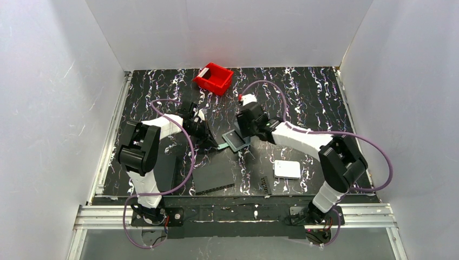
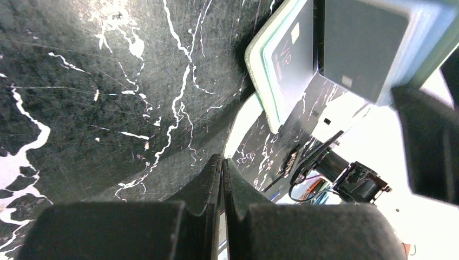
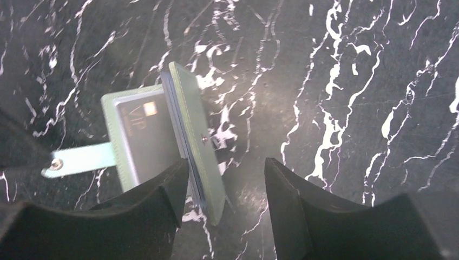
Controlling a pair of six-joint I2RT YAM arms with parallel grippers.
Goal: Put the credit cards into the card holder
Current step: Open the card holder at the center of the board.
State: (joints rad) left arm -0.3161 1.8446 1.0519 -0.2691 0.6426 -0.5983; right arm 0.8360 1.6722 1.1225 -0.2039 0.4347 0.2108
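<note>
The grey-green card holder [image 1: 236, 141] lies open mid-table. One half lies flat with a dark card marked VIP [image 3: 146, 127] in its pocket. The other half [image 3: 197, 135] stands up on edge. My right gripper [image 3: 224, 162] is open and straddles the raised half, whose lower edge sits close to the left finger. A pale strap [image 3: 81, 158] runs from the holder to my left gripper [image 2: 223, 161], which is shut with the strap's end pinched at its tips. The holder also shows in the left wrist view [image 2: 281, 59]. A white card [image 1: 205, 72] lies in the red bin [image 1: 216, 82].
A thicker white rounded box [image 1: 287, 169] lies near the right arm's base. Flat black rectangles [image 1: 214, 176] lie in front of the left arm. White walls close in the table on three sides.
</note>
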